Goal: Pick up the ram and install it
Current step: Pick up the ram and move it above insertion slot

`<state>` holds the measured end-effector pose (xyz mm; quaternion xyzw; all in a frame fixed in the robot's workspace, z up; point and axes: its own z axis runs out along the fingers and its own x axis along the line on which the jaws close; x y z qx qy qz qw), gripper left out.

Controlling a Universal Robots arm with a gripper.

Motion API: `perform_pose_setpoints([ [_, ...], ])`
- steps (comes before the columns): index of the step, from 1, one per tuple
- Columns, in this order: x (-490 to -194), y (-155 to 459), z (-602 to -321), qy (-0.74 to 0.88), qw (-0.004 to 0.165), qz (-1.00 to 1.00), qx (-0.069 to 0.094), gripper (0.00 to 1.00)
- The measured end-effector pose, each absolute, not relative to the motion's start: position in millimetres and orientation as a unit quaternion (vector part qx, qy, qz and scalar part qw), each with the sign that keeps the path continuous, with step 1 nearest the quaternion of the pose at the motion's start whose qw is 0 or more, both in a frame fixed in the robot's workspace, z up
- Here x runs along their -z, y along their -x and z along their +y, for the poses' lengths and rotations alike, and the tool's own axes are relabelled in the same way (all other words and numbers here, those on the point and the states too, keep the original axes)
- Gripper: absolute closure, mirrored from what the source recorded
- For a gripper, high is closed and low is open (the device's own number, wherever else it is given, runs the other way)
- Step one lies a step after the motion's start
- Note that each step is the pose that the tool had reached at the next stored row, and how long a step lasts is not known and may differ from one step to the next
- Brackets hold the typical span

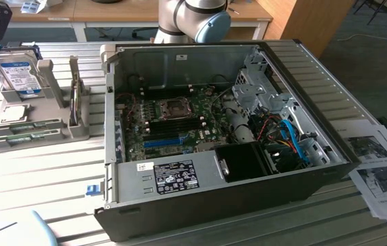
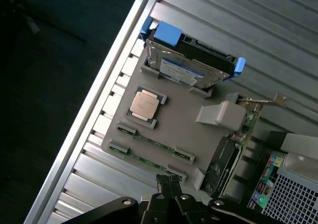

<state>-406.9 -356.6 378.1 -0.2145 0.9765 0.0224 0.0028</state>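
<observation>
Gripper (image 2: 167, 184) closed, empty, hovering near holder (image 2: 189, 119). Ram (image 1: 27, 125) seated in holder slot on bench (image 1: 43, 174), 9 o'clock of case (image 1: 248, 192), exterior view. Suggest: open, align along stick, pinch mid-length, pull straight up.

Open air lies above the two long thin green ram sticks (image 1: 27, 124), standing on edge in the grey plastic holder tray (image 2: 189, 129). Near them a silver hard drive with a blue-white label (image 1: 19, 77) and a dark graphics card (image 2: 221, 164) stand upright, walling two sides. Between tray and open black computer case (image 1: 303, 189), the slatted metal table (image 1: 43, 179) gives a passage. Inside the case, the black memory slots (image 1: 172, 123) are reachable from above. On the exterior view's right of them stand a silver drive cage (image 1: 258, 84), a black fan box (image 1: 248, 161) and blue cables (image 1: 290, 138).
</observation>
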Motion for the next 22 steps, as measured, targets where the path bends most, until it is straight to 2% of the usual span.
perform_pose_setpoints([
  [22,-378.1,406.9,-356.6,0.322,0.0,0.946,-0.023,0.91],
])
